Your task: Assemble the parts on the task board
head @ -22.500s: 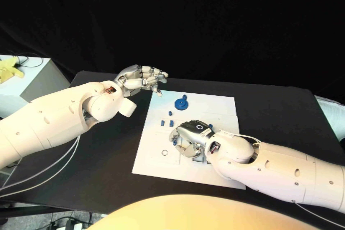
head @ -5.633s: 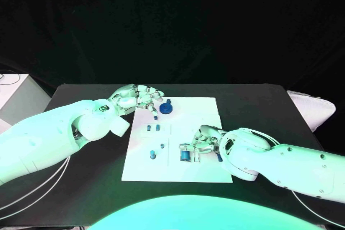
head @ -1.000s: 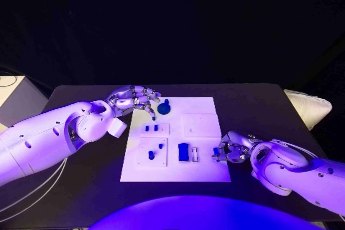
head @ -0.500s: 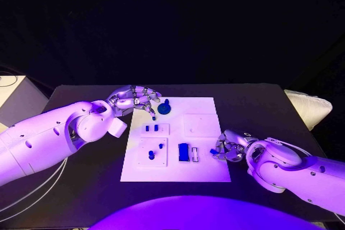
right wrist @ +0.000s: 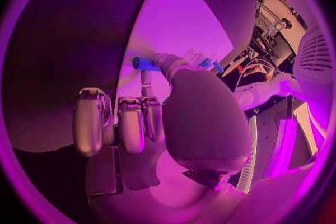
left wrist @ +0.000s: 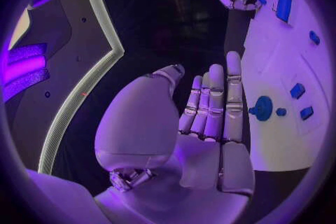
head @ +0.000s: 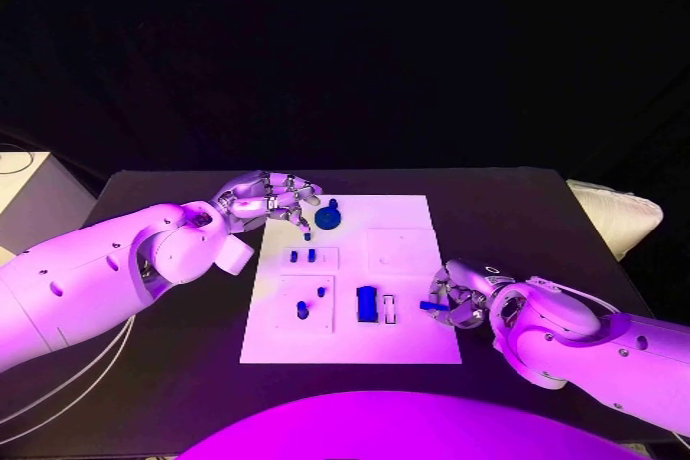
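Parts for the assembly lie spread over the white task board (head: 403, 340), which sits in the middle of the black bench (head: 546, 221). A round blue part with a knob (head: 329, 218) stands near the board's far left corner. Two small blue pegs (head: 301, 255) sit in a raised oblong plate just nearer the robot, and two more small blue pieces (head: 308, 304) rest on the next plate down. A larger blue rectangular block (head: 367, 304) stands beside a narrow white slot near the board's middle.

The right hand (head: 461, 298) hovers over the board's right edge, and its fingers (right wrist: 133, 123) pinch a small blue peg (head: 430, 305) between the thumb and a fingertip; the right wrist view shows that peg (right wrist: 145, 63) sticking out sideways above the board's white surface. The left hand (head: 273, 199) hovers at the board's far left corner, just beside the round knobbed part, holding nothing. In the left wrist view its fingers (left wrist: 213, 103) lie straight and side by side, with the thumb set apart from them
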`<action>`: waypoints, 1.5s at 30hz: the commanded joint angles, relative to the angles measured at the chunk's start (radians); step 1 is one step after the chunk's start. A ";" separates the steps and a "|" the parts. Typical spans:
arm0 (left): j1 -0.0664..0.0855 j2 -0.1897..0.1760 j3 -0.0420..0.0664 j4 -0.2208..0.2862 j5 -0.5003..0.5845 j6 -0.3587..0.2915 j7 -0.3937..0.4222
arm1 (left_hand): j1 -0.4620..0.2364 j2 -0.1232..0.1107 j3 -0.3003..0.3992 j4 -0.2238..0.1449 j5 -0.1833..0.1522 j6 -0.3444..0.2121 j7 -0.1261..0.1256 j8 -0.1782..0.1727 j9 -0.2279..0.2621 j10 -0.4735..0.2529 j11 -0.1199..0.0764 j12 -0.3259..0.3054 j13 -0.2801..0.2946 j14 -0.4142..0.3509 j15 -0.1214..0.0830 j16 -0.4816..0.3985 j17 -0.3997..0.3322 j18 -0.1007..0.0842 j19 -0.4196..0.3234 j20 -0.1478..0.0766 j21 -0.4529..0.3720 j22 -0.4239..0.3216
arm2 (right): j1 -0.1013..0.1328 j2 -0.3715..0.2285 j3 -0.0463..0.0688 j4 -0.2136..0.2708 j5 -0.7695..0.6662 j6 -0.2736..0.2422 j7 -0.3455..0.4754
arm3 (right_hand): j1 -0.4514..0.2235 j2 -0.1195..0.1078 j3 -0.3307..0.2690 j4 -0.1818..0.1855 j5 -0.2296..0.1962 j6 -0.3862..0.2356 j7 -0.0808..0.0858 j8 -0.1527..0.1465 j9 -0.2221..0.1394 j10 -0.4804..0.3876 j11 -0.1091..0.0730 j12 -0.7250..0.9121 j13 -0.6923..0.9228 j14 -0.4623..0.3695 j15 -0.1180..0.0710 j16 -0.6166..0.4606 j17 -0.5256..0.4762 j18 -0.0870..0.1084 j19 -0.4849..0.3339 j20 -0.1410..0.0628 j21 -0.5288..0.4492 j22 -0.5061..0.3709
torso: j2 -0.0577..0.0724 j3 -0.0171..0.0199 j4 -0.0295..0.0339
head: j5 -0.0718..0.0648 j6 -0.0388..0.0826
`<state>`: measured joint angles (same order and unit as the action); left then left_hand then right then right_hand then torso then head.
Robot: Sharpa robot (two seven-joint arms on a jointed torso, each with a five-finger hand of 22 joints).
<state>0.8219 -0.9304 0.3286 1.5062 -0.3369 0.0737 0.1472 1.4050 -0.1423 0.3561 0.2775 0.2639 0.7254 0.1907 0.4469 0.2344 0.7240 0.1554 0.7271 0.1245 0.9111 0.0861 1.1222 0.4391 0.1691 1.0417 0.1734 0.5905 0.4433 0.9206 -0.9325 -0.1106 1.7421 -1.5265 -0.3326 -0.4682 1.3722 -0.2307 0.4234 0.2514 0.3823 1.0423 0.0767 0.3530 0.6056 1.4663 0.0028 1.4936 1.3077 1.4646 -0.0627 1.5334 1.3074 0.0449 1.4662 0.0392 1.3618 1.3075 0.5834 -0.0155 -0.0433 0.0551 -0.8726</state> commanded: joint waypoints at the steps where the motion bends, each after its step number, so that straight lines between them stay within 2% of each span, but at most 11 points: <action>1: 0.000 0.000 0.001 0.003 0.008 0.016 0.006 | 0.003 0.009 0.002 0.007 0.004 -0.005 0.029 0.004 -0.001 -0.007 0.002 0.003 -0.001 -0.008 0.000 -0.003 0.000 0.013 0.009 -0.001 -0.006 -0.001 | -0.011 -0.009 -0.010 0.010 0.052 -0.005 -0.036 | -0.020 0.007 0.098 -0.086 0.020 -0.006 -0.004 0.009 -0.077 0.066 -0.008 0.006 0.221 0.095 -0.009 0.007 0.215 -0.005 0.059 -0.008 0.006 0.166 | 0.000 -0.0009 0.0002 | 0.004 0.000; 4: 0.000 -0.001 0.001 0.003 0.009 0.016 0.005 | 0.003 0.009 0.002 0.007 0.004 -0.005 0.029 0.004 -0.001 -0.007 0.002 0.003 -0.001 -0.008 0.000 -0.003 0.000 0.013 0.009 -0.001 -0.006 -0.001 | -0.006 -0.015 -0.009 0.025 0.076 -0.027 -0.023 | -0.046 0.014 0.109 -0.086 0.026 -0.011 -0.006 0.013 -0.071 0.068 -0.009 0.008 0.222 0.095 -0.010 0.009 0.218 -0.006 0.061 -0.008 0.012 0.169 | 0.000 -0.0010 -0.0004 | 0.002 0.000; 10: 0.000 -0.001 0.001 0.004 0.009 0.016 0.003 | 0.004 0.011 0.002 0.007 0.004 -0.006 0.029 0.005 -0.001 -0.007 0.002 0.004 -0.002 -0.008 0.000 -0.003 0.000 0.013 0.010 -0.001 -0.007 -0.001 | 0.020 -0.018 -0.008 0.060 0.143 -0.067 0.010 | -0.061 0.023 0.119 -0.087 0.029 -0.012 -0.007 0.016 -0.066 0.071 -0.011 0.014 0.226 0.097 -0.011 0.013 0.225 -0.008 0.063 -0.009 0.022 0.175 | 0.000 -0.0002 -0.0005 | 0.002 0.000; 15: 0.000 -0.001 0.001 0.003 0.009 0.017 0.002 | 0.004 0.011 0.002 0.007 0.004 -0.006 0.029 0.005 -0.001 -0.007 0.002 0.004 -0.002 -0.008 0.000 -0.003 0.000 0.013 0.010 -0.001 -0.007 -0.001 | 0.035 0.007 -0.008 0.075 0.204 -0.085 0.023 | -0.097 0.028 0.126 -0.082 0.024 -0.013 -0.009 0.021 -0.060 0.077 -0.012 0.024 0.231 0.099 -0.012 0.017 0.231 -0.010 0.066 -0.010 0.032 0.180 | 0.000 0.0005 -0.0016 | 0.001 0.000; 18: 0.000 0.000 0.001 0.004 0.009 0.017 0.001 | 0.004 0.016 0.003 0.008 0.005 -0.005 0.028 0.006 -0.002 -0.008 0.001 0.005 -0.002 -0.008 -0.001 -0.003 0.000 0.013 0.010 -0.001 -0.008 -0.002 | 0.038 0.029 -0.008 0.068 0.226 -0.084 0.022 | -0.113 0.027 0.126 -0.079 0.019 -0.014 -0.010 0.022 -0.058 0.078 -0.013 0.026 0.233 0.099 -0.013 0.017 0.231 -0.010 0.066 -0.011 0.032 0.181 | 0.001 -0.0001 0.0005 | -0.002 0.000; 21: 0.000 0.001 0.001 0.005 0.009 0.018 0.001 | 0.000 0.019 0.002 0.011 0.005 -0.006 0.029 0.006 -0.003 -0.008 0.002 0.005 -0.002 -0.008 0.000 -0.003 0.000 0.013 0.011 0.000 -0.009 -0.003 | 0.039 0.046 -0.010 0.055 0.234 -0.087 0.020 | -0.124 0.026 0.125 -0.078 0.020 -0.013 -0.011 0.024 -0.057 0.081 -0.013 0.032 0.236 0.099 -0.013 0.018 0.233 -0.011 0.067 -0.011 0.034 0.182 | 0.001 -0.0006 0.0018 | -0.001 0.000; 26: 0.000 0.001 0.001 0.005 0.009 0.019 0.000 | 0.000 0.019 0.002 0.011 0.005 -0.006 0.029 0.006 -0.003 -0.008 0.002 0.005 -0.002 -0.008 0.000 -0.003 0.000 0.013 0.011 0.000 -0.009 -0.003 | 0.035 0.070 -0.014 0.039 0.242 -0.091 0.012 | -0.148 0.022 0.115 -0.074 0.029 -0.010 -0.013 0.026 -0.054 0.085 -0.015 0.038 0.240 0.099 -0.014 0.019 0.234 -0.011 0.067 -0.012 0.035 0.183 | 0.001 0.0008 0.0000 | 0.001 0.000; 38: 0.000 0.004 0.001 0.006 0.009 0.022 -0.001 | -0.013 0.027 -0.001 0.015 0.003 -0.007 0.030 0.008 -0.005 -0.009 0.003 0.006 -0.003 -0.008 0.001 -0.002 0.001 0.013 0.012 0.000 -0.012 -0.005 | 0.030 0.114 -0.018 0.000 0.231 -0.087 -0.033 | -0.208 0.013 0.088 -0.051 -0.005 -0.003 -0.015 0.028 -0.053 0.092 -0.016 0.053 0.249 0.099 -0.016 0.019 0.233 -0.011 0.068 -0.014 0.037 0.186 | 0.001 0.0008 -0.0004 | -0.003 0.000; 42: 0.000 0.004 0.001 0.006 0.009 0.022 -0.001 | -0.016 0.029 -0.001 0.015 0.003 -0.008 0.030 0.008 -0.005 -0.009 0.003 0.007 -0.004 -0.008 0.001 -0.002 0.001 0.013 0.013 0.001 -0.013 -0.006 | 0.029 0.120 -0.018 -0.005 0.229 -0.070 -0.042 | -0.225 0.009 0.079 -0.043 -0.017 -0.002 -0.015 0.027 -0.054 0.093 -0.016 0.054 0.250 0.099 -0.016 0.019 0.233 -0.011 0.068 -0.014 0.037 0.186 | 0.000 0.0008 -0.0005 | -0.005 0.000; 44: 0.000 0.004 0.001 0.006 0.009 0.023 -0.002 | -0.018 0.031 -0.001 0.015 0.003 -0.008 0.029 0.008 -0.006 -0.009 0.003 0.007 -0.004 -0.008 0.001 -0.002 0.001 0.013 0.013 0.001 -0.013 -0.006 | 0.028 0.123 -0.019 -0.007 0.231 -0.057 -0.049 | -0.250 -0.002 0.063 -0.029 -0.028 0.001 -0.014 0.026 -0.055 0.095 -0.015 0.057 0.252 0.099 -0.015 0.019 0.234 -0.012 0.068 -0.013 0.039 0.187 | 0.000 0.0004 -0.0006 | -0.005 0.000; 45: 0.000 0.004 0.001 0.006 0.009 0.023 -0.002 | -0.021 0.033 -0.001 0.015 0.004 -0.008 0.030 0.009 -0.006 -0.009 0.003 0.007 -0.004 -0.008 0.001 -0.002 0.001 0.013 0.013 0.001 -0.014 -0.007 | 0.028 0.126 -0.019 -0.009 0.232 -0.047 -0.054 | -0.282 -0.013 0.039 -0.009 -0.004 0.006 -0.014 0.027 -0.056 0.098 -0.015 0.064 0.255 0.099 -0.015 0.018 0.233 -0.012 0.068 -0.013 0.038 0.188 | 0.000 0.0003 -0.0004 | -0.005 0.000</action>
<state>0.8218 -0.9285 0.3286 1.5091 -0.3353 0.0784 0.1416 1.3882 -0.1168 0.3534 0.2857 0.2639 0.7254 0.1907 0.4508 0.2295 0.7204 0.1590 0.7311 0.1214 0.9111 0.0861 1.1222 0.4391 0.1691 1.0490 0.1736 0.5827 0.4378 0.9499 -0.8093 -0.1294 1.7343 -1.2926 -0.4132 -0.4981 1.1008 -0.2382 0.4724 0.2391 0.3728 1.0496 0.0544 0.3837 0.5528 1.4683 -0.0062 1.5546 1.3080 1.4646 -0.0701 1.5472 1.3074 0.0450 1.4663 0.0323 1.3959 1.3079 0.5837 -0.0148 -0.0437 0.0506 -0.8726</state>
